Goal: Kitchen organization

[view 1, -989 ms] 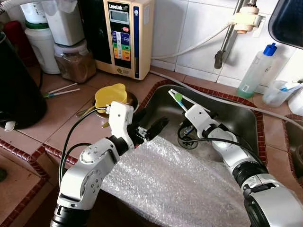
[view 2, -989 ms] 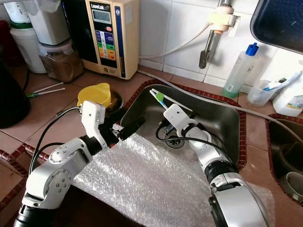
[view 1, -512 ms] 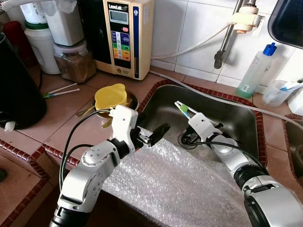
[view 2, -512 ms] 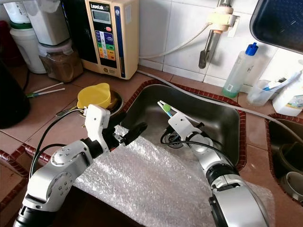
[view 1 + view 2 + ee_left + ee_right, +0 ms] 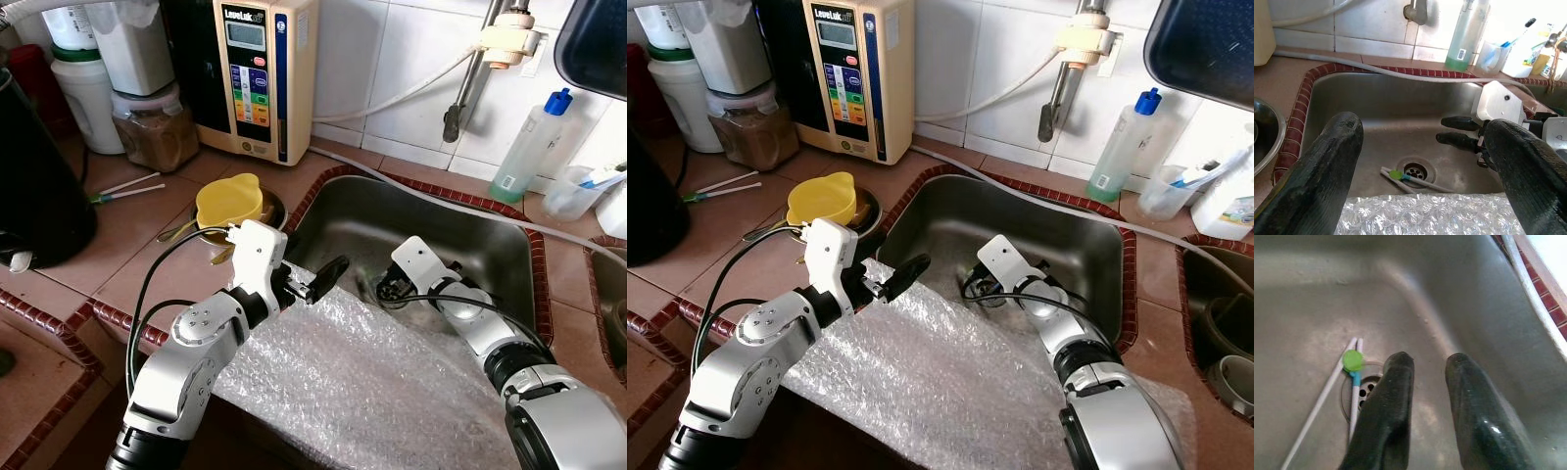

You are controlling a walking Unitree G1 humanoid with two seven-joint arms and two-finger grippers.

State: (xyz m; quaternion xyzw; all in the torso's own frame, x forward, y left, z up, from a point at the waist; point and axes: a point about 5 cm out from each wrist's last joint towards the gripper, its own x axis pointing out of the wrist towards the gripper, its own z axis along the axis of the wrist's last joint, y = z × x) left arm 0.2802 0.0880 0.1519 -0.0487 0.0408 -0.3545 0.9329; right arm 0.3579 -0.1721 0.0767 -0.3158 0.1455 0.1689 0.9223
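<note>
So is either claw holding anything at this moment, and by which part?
Nothing is held. Both the left claw and right claw are open and empty; the chopsticks lie on the sink floor by the drain.

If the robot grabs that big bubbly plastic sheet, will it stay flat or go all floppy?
Probably floppy: the bubble wrap already sags from the counter into the sink. It looks thin and see-through, so likely very light. A pinch by the left gripper would likely lift one corner while the rest trails.

A home kitchen: a steel sink point(image 5: 500, 245) set in a tiled bench point(image 5: 118, 245), white wall tiles point(image 5: 392, 69), a water purifier point(image 5: 257, 73) and storage jars point(image 5: 152, 122) far left.
</note>
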